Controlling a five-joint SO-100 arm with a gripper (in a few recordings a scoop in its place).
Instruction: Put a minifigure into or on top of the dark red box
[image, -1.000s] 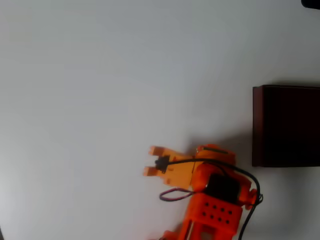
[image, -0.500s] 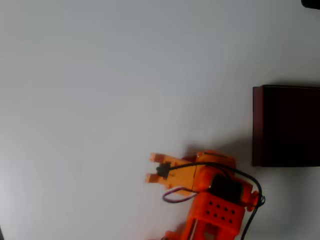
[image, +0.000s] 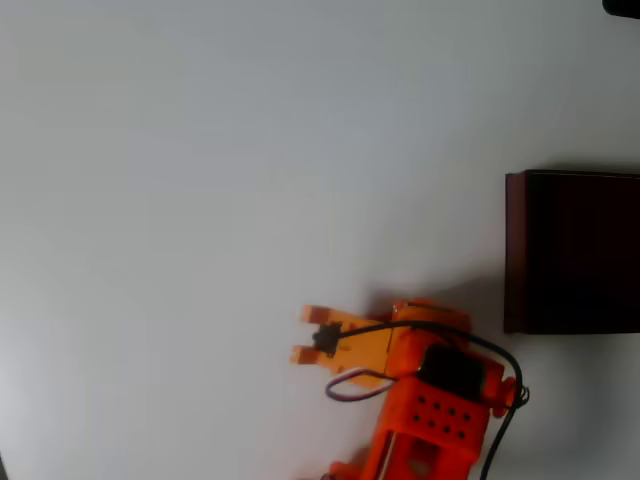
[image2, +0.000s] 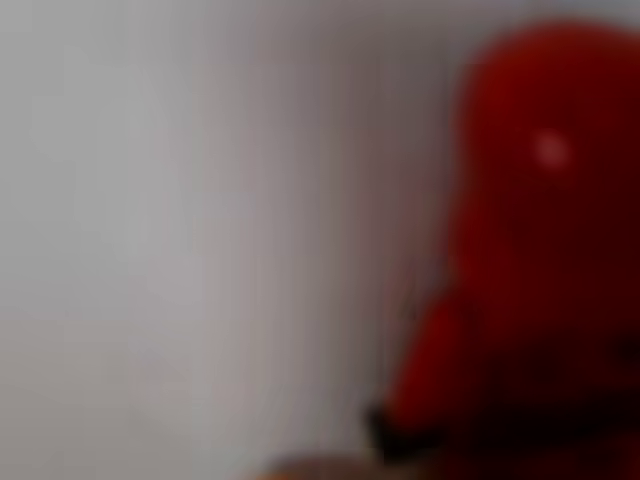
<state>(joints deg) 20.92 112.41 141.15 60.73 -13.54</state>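
Overhead view: plain white desk (image: 200, 150), mostly bare. Orange robot arm comes in from the bottom edge, right of centre. Its tool (image: 310, 335) points straight down, fingers hidden under the arm; the gap between them can't be seen from above. Dark red box (image: 572, 250) sits at the right edge, thin maroon walls, near-black inside, cut off by the frame. It is up and to the right of the arm.

Wrist view: v. blurred. A big bright red rounded shape, the minifigure (image2: 545, 250), fills the right side, extremely close to the lens, pale desk behind. Can't tell if the tool has hold of it or only sits beside it, nor how far the tool is parted around it.

Risks, as a guess: if the hold is loose or absent, swinging toward the box could drop or leave the figure on the desk. The box wall is thin, so a low approach could knock or push it.
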